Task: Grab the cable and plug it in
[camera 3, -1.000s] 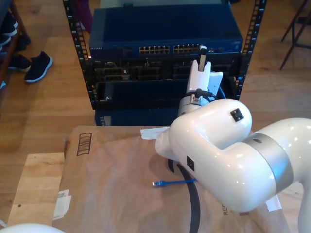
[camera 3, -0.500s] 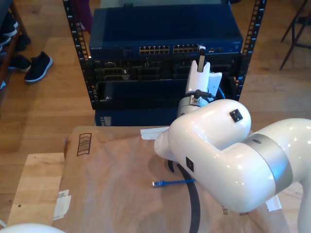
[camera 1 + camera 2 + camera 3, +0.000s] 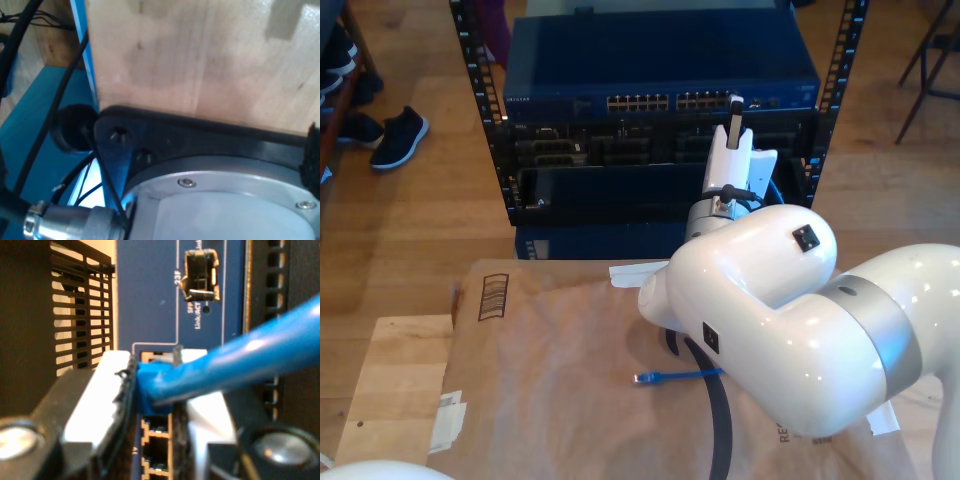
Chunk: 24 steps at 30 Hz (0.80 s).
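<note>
At the switch [image 3: 660, 75] port row, my second gripper [image 3: 157, 390] pinches the cable [image 3: 240, 362] plug end — free plug [image 3: 643, 379] on cardboard [image 3: 550, 380]; first gripper is open.

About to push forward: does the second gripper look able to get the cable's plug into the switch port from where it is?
Probably yes. My second gripper is shut on the cable, holding its end right at the switch's port rows, and nothing stands between them. Whether the plug lines up with one port, I cannot tell.

Wooden board [image 3: 200, 55]; perhaps an arm base [image 3: 215, 210]
</note>
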{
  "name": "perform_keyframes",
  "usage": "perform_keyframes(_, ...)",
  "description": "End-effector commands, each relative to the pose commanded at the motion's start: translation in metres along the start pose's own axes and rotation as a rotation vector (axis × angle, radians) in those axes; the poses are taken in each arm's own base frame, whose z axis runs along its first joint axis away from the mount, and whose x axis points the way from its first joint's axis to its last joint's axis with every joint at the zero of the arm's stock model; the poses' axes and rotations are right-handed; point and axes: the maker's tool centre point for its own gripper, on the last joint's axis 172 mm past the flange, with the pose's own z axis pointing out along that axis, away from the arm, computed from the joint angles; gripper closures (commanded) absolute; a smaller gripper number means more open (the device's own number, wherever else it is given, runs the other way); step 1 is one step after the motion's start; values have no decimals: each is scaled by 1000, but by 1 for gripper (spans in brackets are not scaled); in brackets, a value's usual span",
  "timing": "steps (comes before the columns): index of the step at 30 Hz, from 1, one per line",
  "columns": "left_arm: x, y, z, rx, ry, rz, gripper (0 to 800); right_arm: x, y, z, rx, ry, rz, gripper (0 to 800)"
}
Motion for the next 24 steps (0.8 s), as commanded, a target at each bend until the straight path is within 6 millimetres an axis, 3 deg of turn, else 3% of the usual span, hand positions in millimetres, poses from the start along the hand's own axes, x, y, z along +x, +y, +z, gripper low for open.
perform_keyframes(24, 0, 0, 0, 0, 2, 1, 1, -4, -2, 2, 9, -7, 6, 800)
